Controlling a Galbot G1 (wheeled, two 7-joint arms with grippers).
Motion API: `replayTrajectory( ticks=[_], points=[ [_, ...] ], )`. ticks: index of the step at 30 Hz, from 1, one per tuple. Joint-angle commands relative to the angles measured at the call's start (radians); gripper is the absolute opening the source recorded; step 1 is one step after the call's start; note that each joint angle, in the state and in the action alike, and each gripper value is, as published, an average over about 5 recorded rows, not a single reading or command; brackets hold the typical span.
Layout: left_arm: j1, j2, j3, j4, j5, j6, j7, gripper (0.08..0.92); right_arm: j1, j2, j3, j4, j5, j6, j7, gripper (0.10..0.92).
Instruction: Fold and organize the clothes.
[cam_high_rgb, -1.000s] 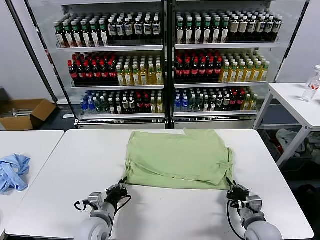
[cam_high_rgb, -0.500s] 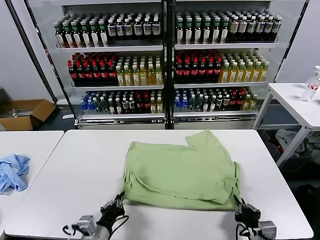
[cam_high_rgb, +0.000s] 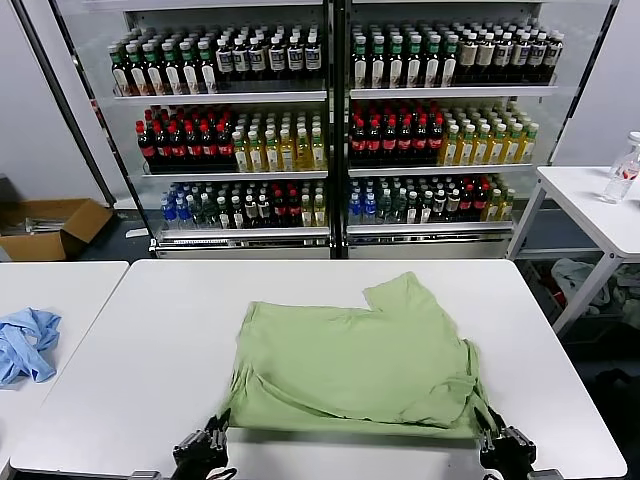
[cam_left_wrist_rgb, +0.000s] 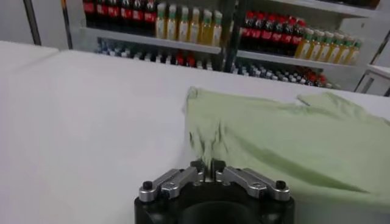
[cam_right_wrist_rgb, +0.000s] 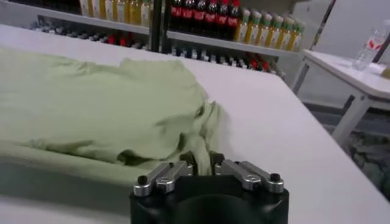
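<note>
The light green polo shirt (cam_high_rgb: 360, 360) lies folded on the white table (cam_high_rgb: 160, 340), one sleeve sticking out at the far side. My left gripper (cam_high_rgb: 212, 436) is opening at the shirt's near left corner at the table's front edge; in the left wrist view (cam_left_wrist_rgb: 207, 167) cloth runs between its fingers. My right gripper (cam_high_rgb: 492, 432) is opening at the near right corner; the right wrist view (cam_right_wrist_rgb: 202, 159) shows a bunched fold of the shirt (cam_right_wrist_rgb: 91, 103) between its fingers. Buttons and printed patch are hidden.
A light blue cloth (cam_high_rgb: 25, 340) lies on a separate table at the left. Shelves of bottles (cam_high_rgb: 330, 120) stand behind the table. Another white table (cam_high_rgb: 600, 215) with a bottle stands at the right. A cardboard box (cam_high_rgb: 50, 225) sits on the floor, far left.
Both grippers have drawn back toward the table's front edge, pulling the shirt's near hem with them. The shirt has slid nearer and its far sleeve has come out flat.
</note>
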Motion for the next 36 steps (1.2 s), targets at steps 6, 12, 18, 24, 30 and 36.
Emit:
replayTrajectory(
  ticks=[6, 12, 18, 24, 30, 36],
  points=[
    [-0.329, 0.132, 0.016, 0.182, -0.119, 0.002, -0.013, 0.477, 0.35, -0.095, -0.104, -0.14, 0.098, -0.047, 0.029, 0.69],
    [-0.601, 0.155, 0.125, 0.391, -0.156, 0.025, -0.028, 0.65, 0.675, -0.122, -0.311, -0.372, 0.179, -0.092, 0.049, 0.813],
    [-0.805, 0.156, 0.229, 0.545, -0.201, 0.053, -0.048, 0.8, 0.983, -0.093, -0.466, -0.609, 0.244, -0.128, 0.072, 0.822],
    [-0.937, 0.117, 0.317, 0.65, -0.206, 0.073, -0.053, 0.822, 1.134, -0.053, -0.565, -0.808, 0.268, -0.144, 0.066, 0.823],
    [-1.036, 0.07, 0.384, 0.75, -0.202, 0.075, -0.049, 0.823, 1.277, -0.009, -0.634, -0.965, 0.278, -0.15, 0.048, 0.823],
    [-1.067, 0.035, 0.426, 0.804, -0.188, 0.077, -0.042, 0.823, 1.358, 0.039, -0.666, -1.112, 0.282, -0.15, 0.033, 0.822]
  ],
)
